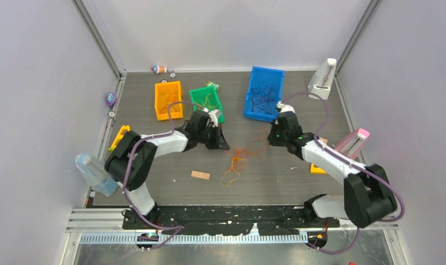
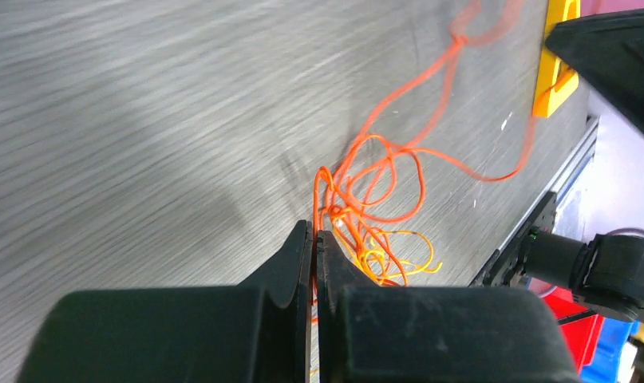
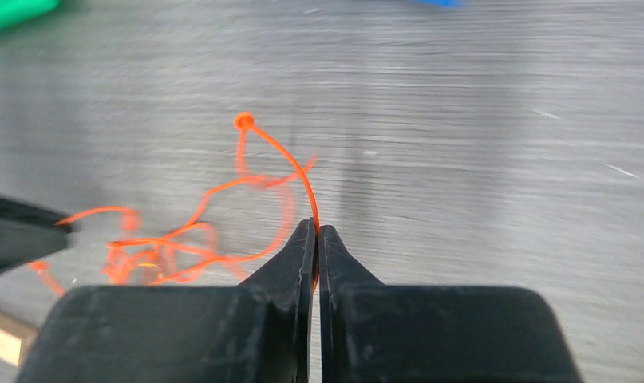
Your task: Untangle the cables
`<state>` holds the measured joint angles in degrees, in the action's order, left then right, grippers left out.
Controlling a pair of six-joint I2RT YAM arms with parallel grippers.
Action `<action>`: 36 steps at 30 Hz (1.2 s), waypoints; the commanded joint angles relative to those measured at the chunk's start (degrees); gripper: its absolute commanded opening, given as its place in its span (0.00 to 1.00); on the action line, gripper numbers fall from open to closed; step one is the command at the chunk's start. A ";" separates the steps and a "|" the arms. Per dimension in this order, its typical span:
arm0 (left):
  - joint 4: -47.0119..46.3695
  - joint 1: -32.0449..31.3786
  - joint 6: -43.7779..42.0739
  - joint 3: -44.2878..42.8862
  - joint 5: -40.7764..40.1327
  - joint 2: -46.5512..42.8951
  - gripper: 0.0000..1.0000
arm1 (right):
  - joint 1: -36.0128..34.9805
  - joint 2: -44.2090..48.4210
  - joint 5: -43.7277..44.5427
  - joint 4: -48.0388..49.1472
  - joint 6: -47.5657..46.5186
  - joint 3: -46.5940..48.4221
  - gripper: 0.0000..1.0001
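A loose tangle of orange-red and yellow cables lies mid-table between my two grippers. My left gripper sits at the tangle's left edge. In the left wrist view its jaws are pressed together, with an orange strand running down between them; yellow loops lie just to the right. My right gripper is at the tangle's upper right. Its jaws are shut on one orange cable that arcs up to a small knot.
At the back stand an orange bin, a green bin and a blue bin holding dark cables. A tan block lies near the tangle, a yellow piece by the right arm, and a plastic bottle at the left edge.
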<state>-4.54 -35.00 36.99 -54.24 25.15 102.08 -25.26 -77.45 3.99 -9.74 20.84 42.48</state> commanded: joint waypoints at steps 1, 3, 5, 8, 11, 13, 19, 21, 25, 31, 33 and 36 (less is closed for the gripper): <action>-2.04 8.77 -2.80 6.51 2.43 -10.74 0.00 | 5.51 11.07 7.90 -1.48 2.85 -4.59 0.05; 0.45 11.35 -4.79 8.38 2.11 -14.72 0.00 | 7.33 15.44 11.23 -2.62 3.70 -6.19 0.05; 2.50 13.25 -6.10 9.79 1.46 -18.80 0.00 | 8.64 19.17 13.79 -3.68 4.27 -7.24 0.05; 4.28 15.53 -6.87 11.48 -0.07 -25.52 0.00 | 9.59 23.29 16.70 -5.56 4.50 -7.28 0.05; 8.45 16.80 -7.43 11.54 -4.36 -31.61 0.00 | 10.20 26.99 20.57 -9.04 4.62 -5.13 0.05; 10.06 17.65 -7.02 12.25 -8.36 -35.11 0.00 | 10.41 28.73 27.74 -12.79 6.49 -3.08 0.05; 6.78 25.52 0.50 19.87 -12.53 -42.33 0.00 | 11.31 32.16 41.35 -19.63 12.06 1.49 0.05; 6.99 27.33 1.37 21.51 -14.13 -45.38 0.00 | 11.48 33.13 42.22 -19.86 11.99 1.69 0.05; 9.76 30.78 2.58 23.16 -19.42 -51.01 0.00 | 12.12 34.65 45.60 -21.01 13.05 1.77 0.05; 11.15 40.26 8.08 25.90 -23.02 -56.65 0.00 | 12.97 37.86 53.56 -24.69 20.16 1.08 0.05; 11.83 40.63 7.76 24.94 -23.27 -56.01 0.00 | 13.03 38.12 52.07 -22.97 18.30 -0.01 0.05; 8.77 40.57 6.47 25.08 -19.48 -55.34 0.00 | 13.03 37.49 45.10 -18.90 13.97 -0.60 0.05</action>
<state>6.81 5.28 43.55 -28.80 4.19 46.24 -12.56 -39.99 51.75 -33.45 37.19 42.37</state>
